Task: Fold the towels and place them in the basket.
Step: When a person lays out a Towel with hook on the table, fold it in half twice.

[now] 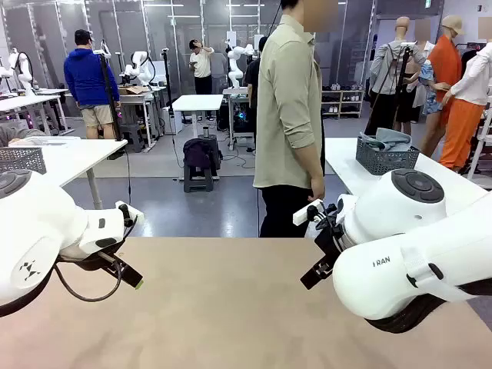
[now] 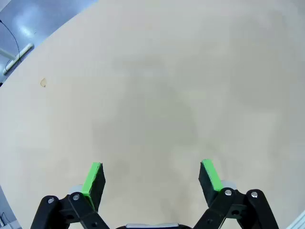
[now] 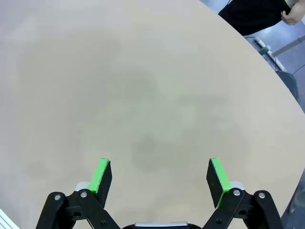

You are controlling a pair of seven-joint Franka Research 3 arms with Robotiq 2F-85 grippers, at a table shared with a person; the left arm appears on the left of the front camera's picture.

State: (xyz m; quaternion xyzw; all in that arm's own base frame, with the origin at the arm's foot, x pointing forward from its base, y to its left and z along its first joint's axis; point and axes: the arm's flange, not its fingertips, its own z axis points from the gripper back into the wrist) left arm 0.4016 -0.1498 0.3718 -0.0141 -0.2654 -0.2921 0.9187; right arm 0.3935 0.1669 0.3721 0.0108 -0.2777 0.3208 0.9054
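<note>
Dark lattice basket [image 1: 387,161] is sitting on the white side table [image 1: 344,165] at far right, beyond the right arm, with grey cloth [image 1: 384,139] heaped in it (can't tell if it's towels). Left gripper [image 2: 152,174] and right gripper [image 3: 159,171] are both hanging spread wide, gripping nothing, over the bare tan table [image 1: 231,307]. A person [image 1: 288,115] is standing at its far edge.
</note>
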